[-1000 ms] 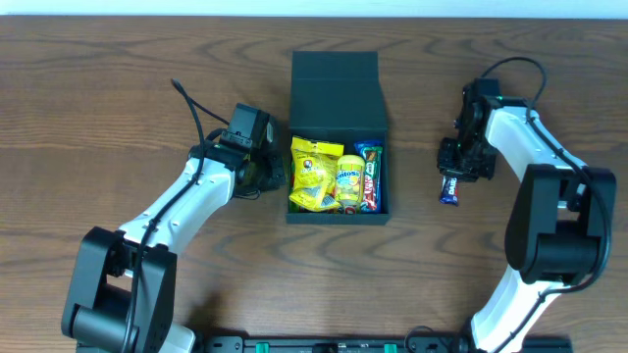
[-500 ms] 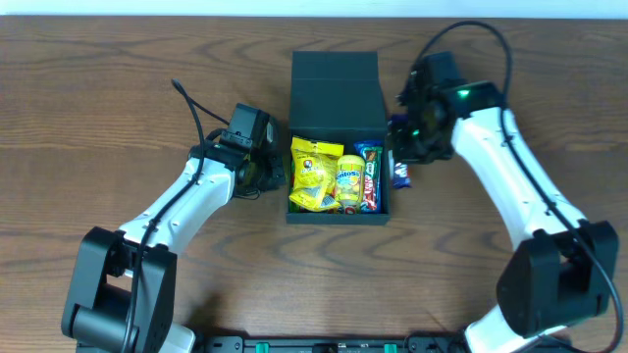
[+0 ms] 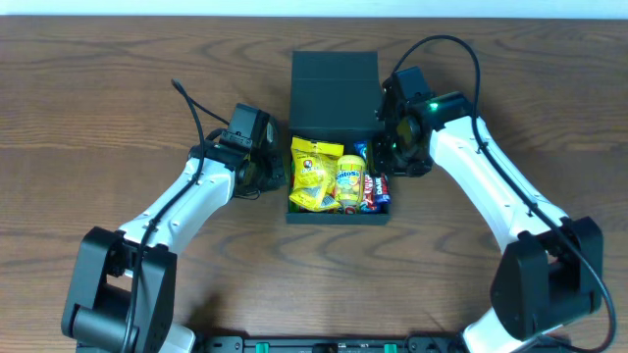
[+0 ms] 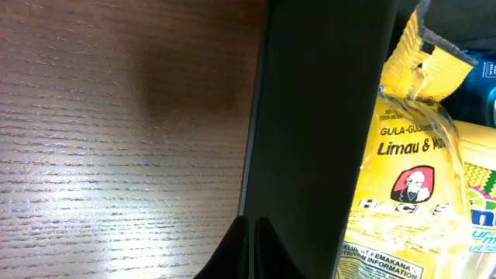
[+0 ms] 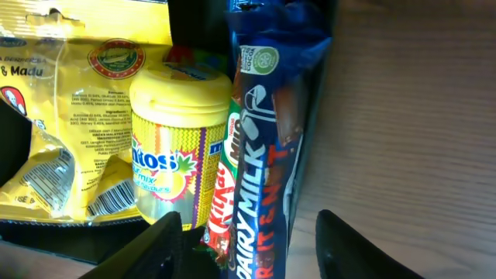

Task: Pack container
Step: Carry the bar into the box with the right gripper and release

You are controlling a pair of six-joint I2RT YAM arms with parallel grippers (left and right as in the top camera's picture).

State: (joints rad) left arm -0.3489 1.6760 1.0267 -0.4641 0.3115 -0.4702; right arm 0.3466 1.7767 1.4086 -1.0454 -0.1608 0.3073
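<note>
The dark teal container stands open at the table's middle, its lid flap lying back. Inside lie a yellow packet, a yellow Mentos tub, a red KitKat and a blue Dairy Milk bar. In the right wrist view the bar lies along the box's right wall. My right gripper is open, its fingers apart on either side of the bar's near end; overhead it hangs over the right wall. My left gripper is shut, its tips against the container's left wall.
Bare wooden table surrounds the box. The left arm reaches in from the front left, the right arm from the front right. A black cable lies behind the left wrist.
My right arm has carried the blue bar leftward from the table's right side to the box. The bar now lies at the box's right wall. The left arm has not moved.
</note>
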